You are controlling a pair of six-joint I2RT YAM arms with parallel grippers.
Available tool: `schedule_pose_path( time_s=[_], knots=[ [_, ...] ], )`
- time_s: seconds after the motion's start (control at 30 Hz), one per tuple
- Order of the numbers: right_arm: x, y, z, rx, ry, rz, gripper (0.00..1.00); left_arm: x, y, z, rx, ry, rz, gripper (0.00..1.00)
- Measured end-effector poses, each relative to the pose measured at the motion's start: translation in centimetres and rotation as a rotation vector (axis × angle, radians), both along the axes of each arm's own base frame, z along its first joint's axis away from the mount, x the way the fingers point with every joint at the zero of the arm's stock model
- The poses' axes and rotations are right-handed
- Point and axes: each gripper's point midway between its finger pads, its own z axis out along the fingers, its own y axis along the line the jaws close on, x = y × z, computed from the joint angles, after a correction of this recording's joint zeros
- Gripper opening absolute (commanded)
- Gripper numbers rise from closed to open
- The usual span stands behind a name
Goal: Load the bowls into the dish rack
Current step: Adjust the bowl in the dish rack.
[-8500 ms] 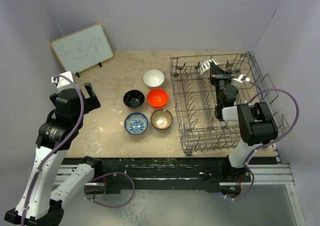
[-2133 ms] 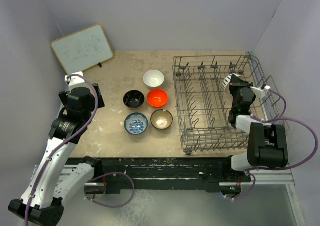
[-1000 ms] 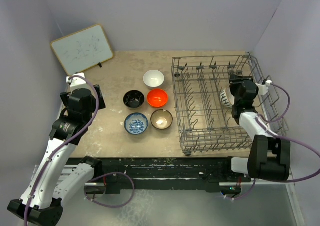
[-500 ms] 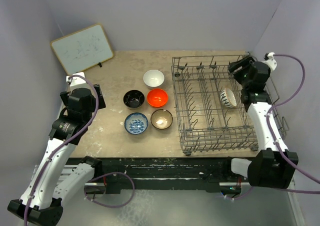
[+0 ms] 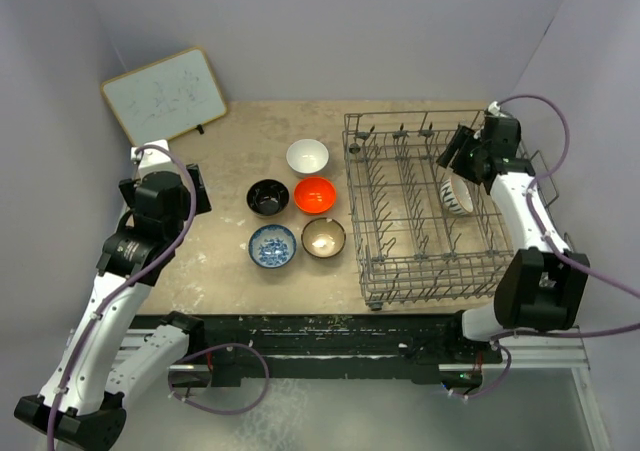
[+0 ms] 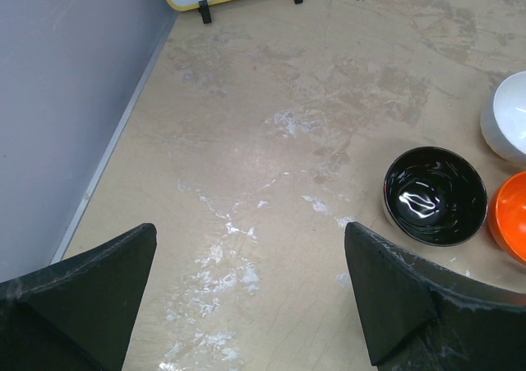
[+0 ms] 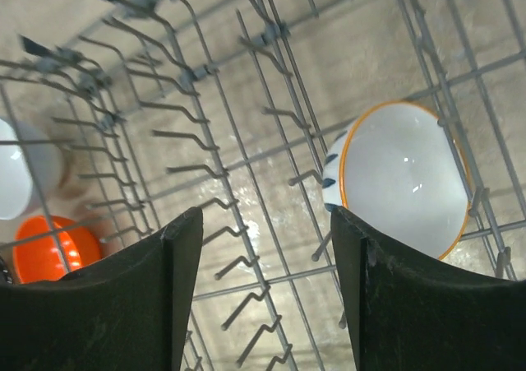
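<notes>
In the overhead view, a large grey wire dish rack (image 5: pixel 366 233) is seen on the right of a beige table (image 5: pixel 230 136). One bowl, white inside, blue-striped outside and thinly orange-rimmed (image 5: pixel 457 197), is lodged on edge among the tines of the rack's right side. The right gripper (image 5: pixel 456 151) is held just above and behind it, apart from it. Five bowls are grouped left of the rack: a plain white bowl (image 5: pixel 307 156), a glossy black bowl (image 5: pixel 268 198), an orange-red bowl (image 5: pixel 315 194), a blue-and-white patterned bowl (image 5: pixel 272 244) and a brown bowl with a cream inside (image 5: pixel 323 237). The left gripper (image 5: pixel 190 188) is poised near the left wall, well apart from them. In the left wrist view, the fingers (image 6: pixel 90 289) are spread wide over bare table with nothing between them, and the black bowl is seen ahead to the right. In the right wrist view, the fingers (image 7: pixel 394 297) are parted and empty, and the striped bowl is seen below, leaning on the wires. The step is judged to be the right gripper's return to the striped bowl in the rack. A reach to that bowl and a grip on it would be needed next.
</notes>
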Motion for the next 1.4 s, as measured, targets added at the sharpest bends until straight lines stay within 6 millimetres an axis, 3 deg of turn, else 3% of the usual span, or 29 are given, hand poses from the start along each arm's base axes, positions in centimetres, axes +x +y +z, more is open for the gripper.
schedule_pose_path(
  time_s=[0.2, 0.37, 0.4, 0.43, 0.57, 0.73, 0.93, 1.0, 1.13, 1.23, 1.4],
  knots=[
    [-0.9, 0.0, -4.5, 0.003, 0.118, 0.001, 0.53, 0.1, 0.0, -0.1, 0.003, 0.007, 0.0, 0.99],
    [-1.5, -0.8, -5.9, -0.027, 0.154, -0.029, 0.5, 0.3, -0.1, -0.4, 0.006, 0.019, 0.0, 0.99],
    [-1.5, -1.0, -6.2, -0.035, 0.157, -0.037, 0.46, 0.4, -0.1, -0.5, 0.007, 0.022, 0.0, 0.99],
    [-1.5, -1.1, -6.4, -0.039, 0.161, -0.041, 0.35, 0.4, -0.1, -0.6, 0.008, 0.025, 0.0, 0.99],
    [-1.4, -1.6, -7.4, -0.061, 0.174, -0.058, 0.33, 0.5, -0.2, -0.7, 0.01, 0.032, 0.0, 0.99],
    [-1.2, -1.7, -7.9, -0.064, 0.169, -0.06, 0.37, 0.6, -0.2, -0.8, 0.012, 0.036, 0.0, 0.99],
    [-0.6, -1.6, -9.5, -0.059, 0.191, -0.052, 0.34, 0.7, -0.2, -1.0, 0.015, 0.044, 0.001, 0.99],
    [-0.3, -1.6, -9.7, -0.058, 0.189, -0.052, 0.26, 0.7, -0.2, -0.9, 0.015, 0.044, 0.001, 0.99],
    [0.1, -1.8, -9.4, -0.068, 0.17, -0.046, 0.0, 0.7, -0.2, -0.7, 0.014, 0.04, 0.003, 0.99],
    [0.7, -1.7, -9.0, -0.065, 0.141, -0.044, 0.0, 0.6, -0.1, -0.5, 0.014, 0.037, 0.003, 0.99],
    [-0.7, -1.5, -8.5, -0.049, 0.171, -0.052, 0.0, 0.3, 0.0, -0.2, 0.011, 0.029, 0.003, 0.99]
  ],
)
